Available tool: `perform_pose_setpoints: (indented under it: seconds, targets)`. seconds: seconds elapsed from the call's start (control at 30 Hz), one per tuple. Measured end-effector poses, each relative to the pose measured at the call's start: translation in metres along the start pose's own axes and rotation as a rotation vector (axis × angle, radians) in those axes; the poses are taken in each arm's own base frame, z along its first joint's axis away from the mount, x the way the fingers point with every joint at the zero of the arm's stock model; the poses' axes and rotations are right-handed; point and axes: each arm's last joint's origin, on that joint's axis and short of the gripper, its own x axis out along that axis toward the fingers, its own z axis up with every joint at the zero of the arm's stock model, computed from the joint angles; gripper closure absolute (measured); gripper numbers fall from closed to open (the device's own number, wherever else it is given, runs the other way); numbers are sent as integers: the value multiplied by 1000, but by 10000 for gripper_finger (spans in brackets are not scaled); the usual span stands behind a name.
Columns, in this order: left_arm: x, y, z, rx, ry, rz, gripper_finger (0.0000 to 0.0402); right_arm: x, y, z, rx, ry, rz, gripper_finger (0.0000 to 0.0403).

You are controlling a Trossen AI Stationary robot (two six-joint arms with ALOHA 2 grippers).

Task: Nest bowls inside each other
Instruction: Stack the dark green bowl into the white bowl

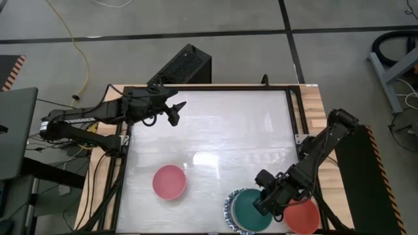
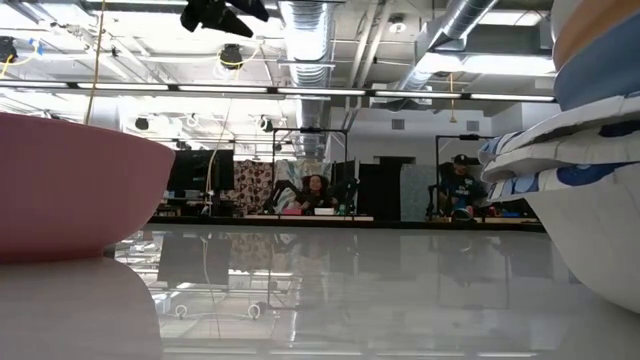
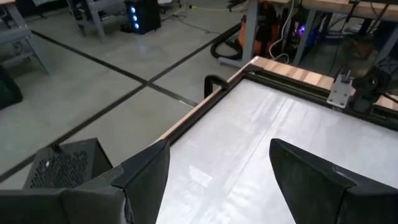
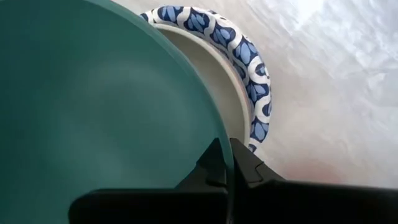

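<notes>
The dark green bowl (image 1: 245, 209) sits in a stack whose white bowl with a blue-patterned rim (image 4: 249, 62) shows under it, at the table's near right. My right gripper (image 4: 225, 163) is shut on the green bowl's rim, by the stack's right side (image 1: 261, 203). A red bowl (image 1: 302, 217) rests on the table right of the stack, partly under the right arm. A pink bowl (image 1: 169, 181) stands alone on its base at near centre-left. My left gripper (image 1: 177, 109) hangs open and holds nothing above the table's far left part. My right gripper pinches the green bowl's rim (image 4: 219, 134) on the bowl's right side, one finger inside the bowl and one outside. The fingers come steeply from above, slanting in from the right. The bowl lies over the patterned bowl; whether it rests in it or is lifted I cannot tell.
A raised dark frame and wooden border (image 1: 311, 98) run round the white table top. A black box (image 1: 186, 64) stands on the floor beyond the far edge. Between the pink bowl and the stack, and across the table's middle and far part, the surface lies bare.
</notes>
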Motion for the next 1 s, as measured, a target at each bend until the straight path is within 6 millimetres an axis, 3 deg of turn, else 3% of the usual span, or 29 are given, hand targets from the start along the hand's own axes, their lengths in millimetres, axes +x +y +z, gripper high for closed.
perform_pose_setpoints:
  seconds: [0.47, 0.77, 1.0]
  targets:
    - [0, 0, 0, -12, 1, 0, 136, 15, -8, -2, -6, 6, -16, 387]
    - [0, 0, 0, -11, 1, 0, 136, 22, -5, -3, -33, 11, 45, 346]
    - [0, 0, 0, -11, 1, 0, 136, 22, -6, -3, -50, 35, 43, 289]
